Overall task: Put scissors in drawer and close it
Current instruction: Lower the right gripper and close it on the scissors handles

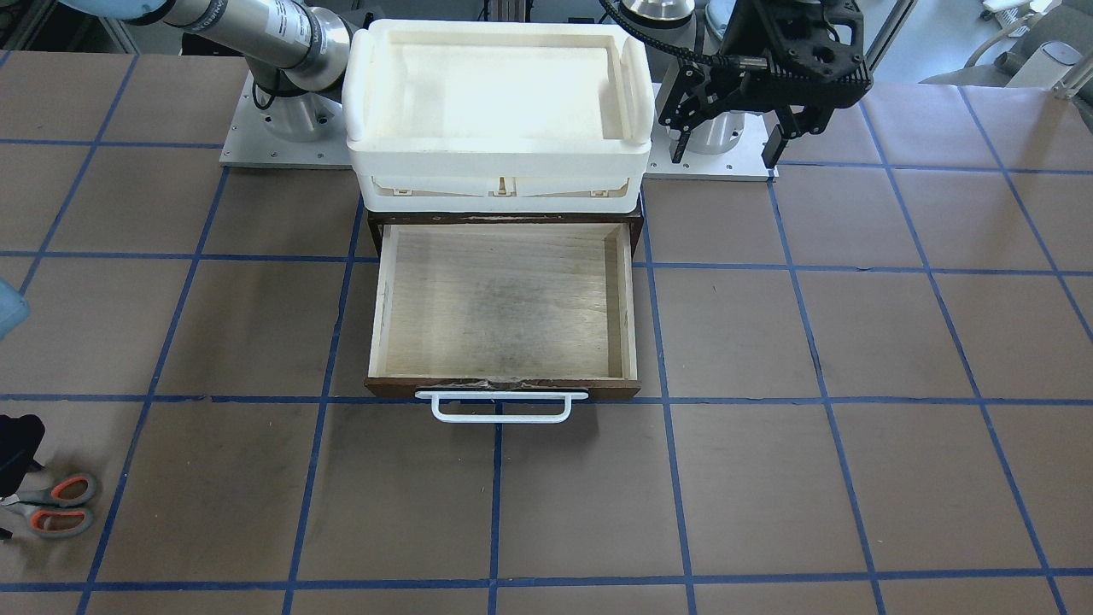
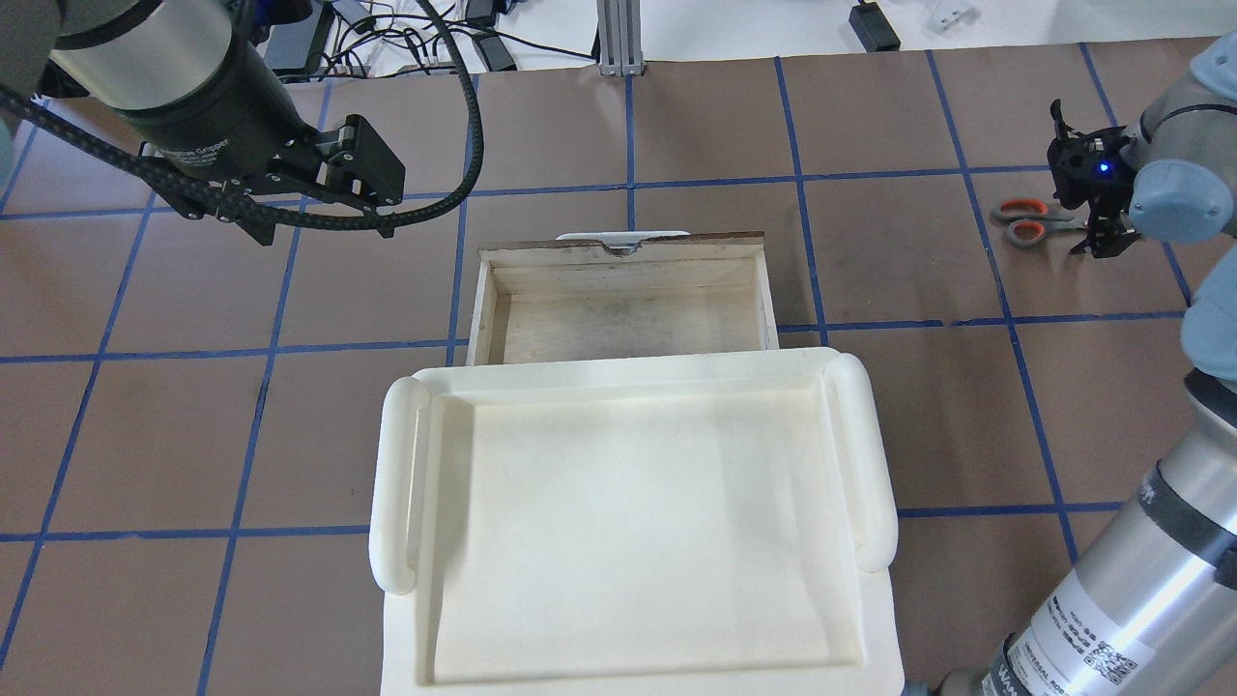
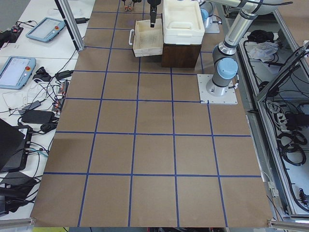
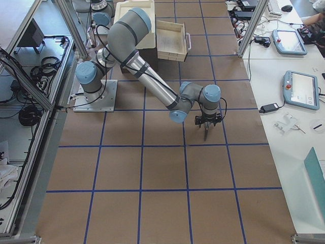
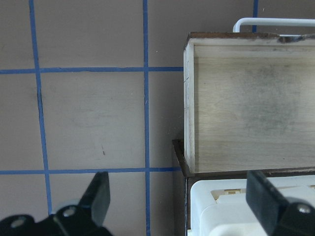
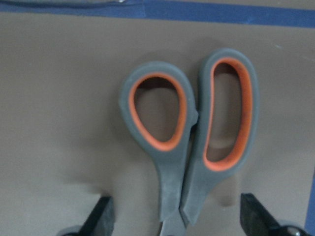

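Table (image 1: pixel 854 342): brown surface with a grid of blue tape lines.

White plastic bin (image 1: pixel 499 162): sits on top of a dark brown cabinet (image 3: pixel 179 54) at the robot's side of the table, midway between the two arm bases.

Drawer (image 1: pixel 382 299): pulled well out of the cabinet from under the bin. Pale plywood floor in full view, dark front, white bar handle (image 1: pixel 501 407) facing away from the robot.

Left gripper (image 1: pixel 727 147): hangs above the table just beside the bin, on the robot's left of it. Fingers spread wide, nothing between them. Its wrist view looks down on the drawer's near corner and the bin's edge.

Right gripper (image 6: pixel 178 216): reached far out to the robot's right and pointing straight down over the scissors. Fingers (image 6: pixel 101 216) wide apart, one on each side of the handle shanks, and no contact visible.

Scissors (image 1: pixel 60 504): flat on the table, well apart from the drawer, off to the robot's right and about level with the drawer front. Grey handles lie together, orange-lined loops point toward the drawer. Blades are hidden under the gripper.
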Tool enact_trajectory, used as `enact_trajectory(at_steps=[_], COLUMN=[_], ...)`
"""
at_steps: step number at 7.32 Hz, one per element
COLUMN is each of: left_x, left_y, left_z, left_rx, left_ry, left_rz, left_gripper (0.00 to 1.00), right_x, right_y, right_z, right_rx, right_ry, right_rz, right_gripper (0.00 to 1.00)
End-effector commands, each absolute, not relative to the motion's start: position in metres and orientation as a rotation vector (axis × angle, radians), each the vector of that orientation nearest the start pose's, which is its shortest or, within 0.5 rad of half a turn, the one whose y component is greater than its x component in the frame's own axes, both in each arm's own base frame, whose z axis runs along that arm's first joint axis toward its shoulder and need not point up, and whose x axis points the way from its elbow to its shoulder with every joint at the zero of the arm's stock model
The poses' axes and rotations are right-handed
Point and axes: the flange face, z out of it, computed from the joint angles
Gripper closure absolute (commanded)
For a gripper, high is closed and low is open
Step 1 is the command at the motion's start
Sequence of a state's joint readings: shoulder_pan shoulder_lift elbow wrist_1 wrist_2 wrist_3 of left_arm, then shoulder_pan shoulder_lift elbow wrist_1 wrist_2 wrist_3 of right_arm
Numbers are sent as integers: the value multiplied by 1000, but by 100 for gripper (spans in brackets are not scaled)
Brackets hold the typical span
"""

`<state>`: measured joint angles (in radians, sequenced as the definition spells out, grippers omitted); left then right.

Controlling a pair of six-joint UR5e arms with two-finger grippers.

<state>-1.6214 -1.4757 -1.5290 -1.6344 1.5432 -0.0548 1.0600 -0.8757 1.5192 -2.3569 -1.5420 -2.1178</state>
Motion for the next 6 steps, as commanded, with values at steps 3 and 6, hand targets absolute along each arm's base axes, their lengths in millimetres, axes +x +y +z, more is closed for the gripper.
enact_trajectory(at_steps=[3, 6], left_x=[-159, -159], left_y=[-447, -447], left_z=[548, 547], left_rx=[-3, -3], left_ry=[3171, 3171], left_rz=[-114, -112], left_gripper=[0, 0], right_x=[-225, -216], right_y=[-676, -673], right_z=[173, 203], right_rx=[-2366, -2351], right_ry=[2271, 2272], right_rz=[-83, -102], right_gripper=[100, 100])
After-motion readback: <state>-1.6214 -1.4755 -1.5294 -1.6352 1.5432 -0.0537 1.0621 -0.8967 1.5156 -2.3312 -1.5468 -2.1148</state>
